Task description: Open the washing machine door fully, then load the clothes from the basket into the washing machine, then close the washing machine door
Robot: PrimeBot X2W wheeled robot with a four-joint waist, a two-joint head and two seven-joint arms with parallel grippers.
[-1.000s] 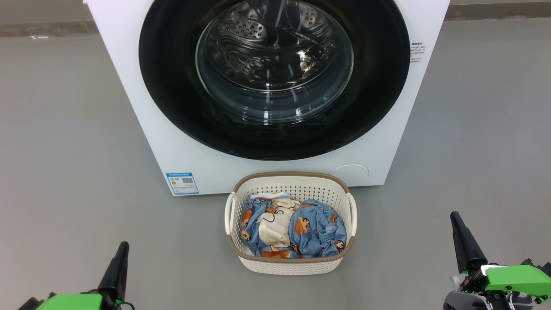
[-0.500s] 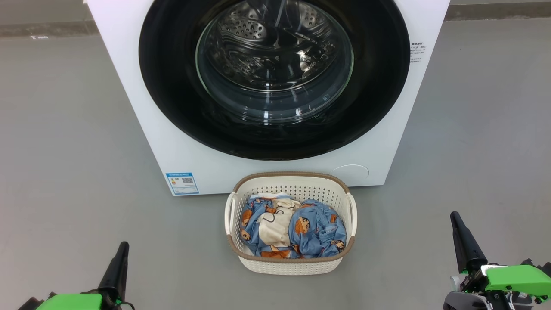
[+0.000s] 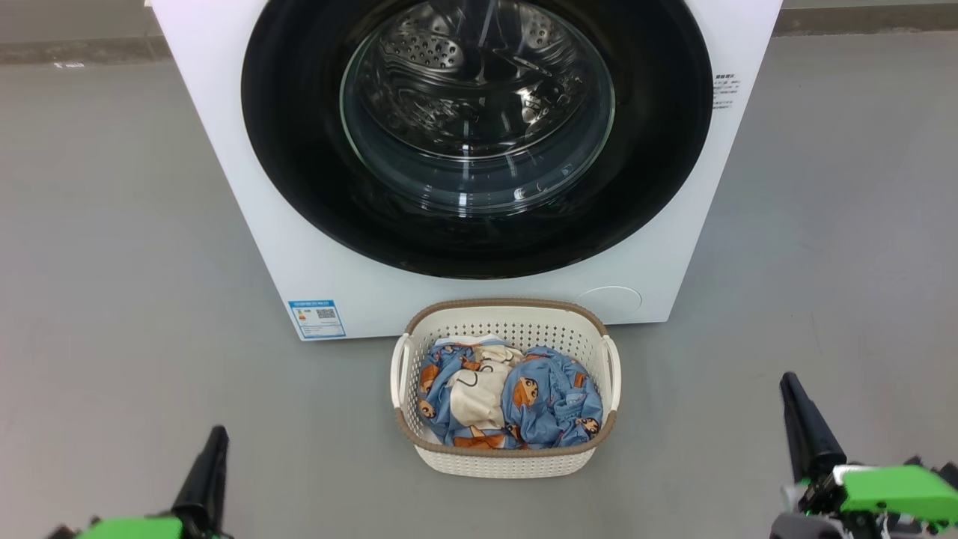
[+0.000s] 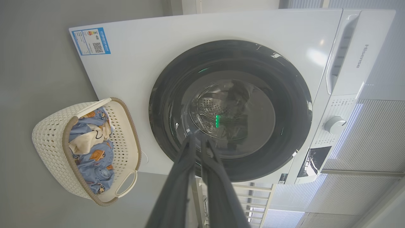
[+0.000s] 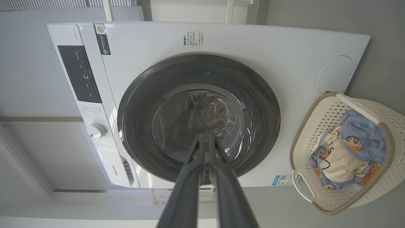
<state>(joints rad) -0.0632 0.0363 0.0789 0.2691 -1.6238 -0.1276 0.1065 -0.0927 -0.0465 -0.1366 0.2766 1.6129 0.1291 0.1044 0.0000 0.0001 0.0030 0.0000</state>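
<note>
Well, both my jaws are pinched almost shut, with just a thin slit between the long dark fingers, and they hold nothing. My left gripper (image 3: 218,433) and right gripper (image 3: 786,378) sit low and well apart. The basket (image 3: 505,464) stands on the grey floor (image 3: 112,299) between them, a bit ahead. It is cream plastic full of little holes, with rounded corners and a brown woven rim. Soft crumpled clothes (image 3: 550,400) lie in it, blue with orange-brown cartoon faces, plus a cream piece with black lines.

Right behind the basket, farther ahead of my jaws, is the washer (image 3: 352,299), a big smooth white box. Its door (image 3: 299,187) is shut. It is a shiny black ring around bulging clear glass, and the steel drum (image 3: 426,45) with holes shows through. A blue sticker (image 3: 316,318) with a square code sits low on the front, its words too small to read. Near the round knob (image 4: 334,124) it says Hisense (image 4: 366,56).
</note>
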